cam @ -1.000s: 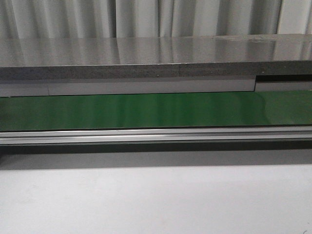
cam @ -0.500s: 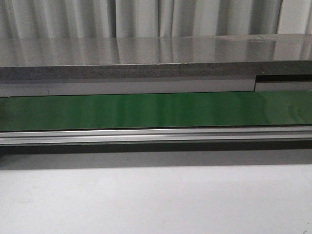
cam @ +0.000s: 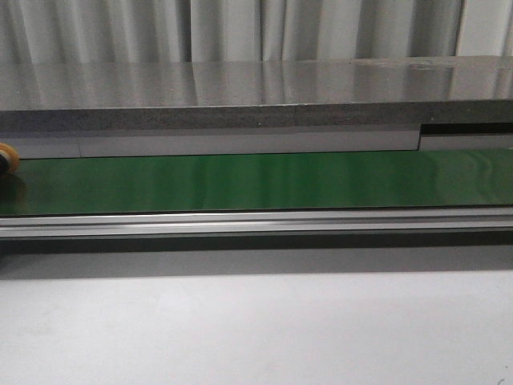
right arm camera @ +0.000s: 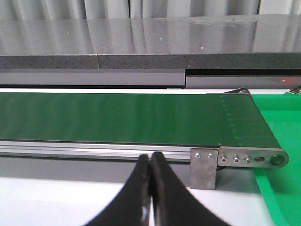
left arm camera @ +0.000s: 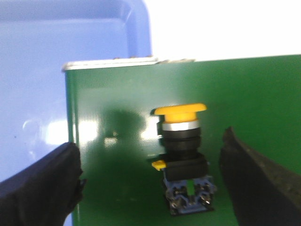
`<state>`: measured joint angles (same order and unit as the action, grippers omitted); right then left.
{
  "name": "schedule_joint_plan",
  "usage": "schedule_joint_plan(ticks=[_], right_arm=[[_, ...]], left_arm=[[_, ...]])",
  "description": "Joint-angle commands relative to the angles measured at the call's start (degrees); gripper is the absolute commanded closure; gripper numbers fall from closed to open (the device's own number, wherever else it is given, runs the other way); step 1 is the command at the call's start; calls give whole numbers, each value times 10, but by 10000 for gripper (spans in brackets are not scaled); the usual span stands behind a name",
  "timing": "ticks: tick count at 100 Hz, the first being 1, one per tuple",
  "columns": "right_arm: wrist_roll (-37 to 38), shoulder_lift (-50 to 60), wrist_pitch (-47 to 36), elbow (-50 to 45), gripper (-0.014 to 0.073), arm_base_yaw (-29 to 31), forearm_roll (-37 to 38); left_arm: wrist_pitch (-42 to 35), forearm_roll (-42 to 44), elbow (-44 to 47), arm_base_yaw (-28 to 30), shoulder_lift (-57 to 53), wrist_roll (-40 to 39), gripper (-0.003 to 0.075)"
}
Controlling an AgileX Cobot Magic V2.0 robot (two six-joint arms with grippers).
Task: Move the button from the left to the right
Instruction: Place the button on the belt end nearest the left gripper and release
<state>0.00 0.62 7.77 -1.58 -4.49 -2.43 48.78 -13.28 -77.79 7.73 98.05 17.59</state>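
The button (left arm camera: 181, 141) has a round orange cap, a small yellow tab and a black body over a blue terminal block. It stands on the green conveyor belt (left arm camera: 117, 188) near the belt's end. My left gripper (left arm camera: 149, 155) is open, one finger (left arm camera: 42, 183) on each side of the button and neither touching it. In the front view only the button's orange cap (cam: 6, 158) shows, at the far left edge on the belt (cam: 256, 183). My right gripper (right arm camera: 151, 157) is shut on nothing, in front of the belt's aluminium rail (right arm camera: 94, 148). Neither arm shows in the front view.
A blue bin (left arm camera: 33, 70) sits past the belt's left end. A green surface (right arm camera: 282, 122) lies beyond the belt's right end with its roller bracket (right arm camera: 244, 159). A grey shelf (cam: 256, 96) runs behind the belt, and a white table (cam: 256, 329) lies in front.
The button's orange cap has come into the front view at the far left edge of the belt; earlier the belt showed nothing on it.
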Motion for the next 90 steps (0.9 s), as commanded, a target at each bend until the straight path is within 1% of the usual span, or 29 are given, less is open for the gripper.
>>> schedule_joint_plan(ticks=[1, 14, 28, 62, 74, 90], right_arm=[[0, 11, -48, 8, 662, -1, 2], [0, 11, -48, 8, 662, -1, 2], [0, 11, -48, 8, 662, -1, 2], [0, 11, -48, 8, 662, -1, 2], [0, 11, -48, 8, 662, -1, 2], [0, 11, -48, 8, 662, -1, 2]], left_arm=[[-14, -14, -14, -13, -56, -4, 142], [-58, -16, -4, -20, -108, -4, 142], [-113, -16, 37, -35, -177, -1, 142], [-302, 4, 228, -98, -401, 0, 142], [-350, 10, 299, -109, -483, 0, 142], [-384, 10, 382, -110, -577, 0, 142]])
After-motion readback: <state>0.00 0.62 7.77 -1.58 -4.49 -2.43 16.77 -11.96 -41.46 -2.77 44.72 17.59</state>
